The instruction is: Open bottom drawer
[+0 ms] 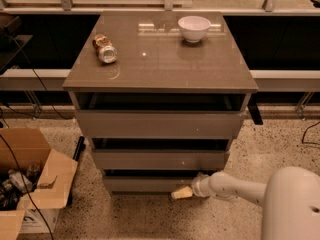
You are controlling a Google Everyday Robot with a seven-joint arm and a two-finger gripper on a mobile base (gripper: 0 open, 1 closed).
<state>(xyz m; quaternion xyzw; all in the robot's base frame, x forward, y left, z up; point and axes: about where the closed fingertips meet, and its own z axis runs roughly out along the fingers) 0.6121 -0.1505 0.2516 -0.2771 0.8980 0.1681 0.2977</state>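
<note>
The bottom drawer (pixel 145 184) is the lowest, narrowest grey-brown front of the three on the cabinet, just above the floor. It looks shut or nearly so, with a dark gap above it. My gripper (pixel 183 192) comes in low from the right on a white arm. Its pale tip sits against the lower right part of that drawer front, close to the floor.
A lying can (pixel 105 49) and a white bowl (pixel 194 28) rest on the cabinet top (pixel 160 69). An open cardboard box (pixel 27 184) with clutter stands on the floor at the left. Cables trail along the left floor. Speckled floor lies in front.
</note>
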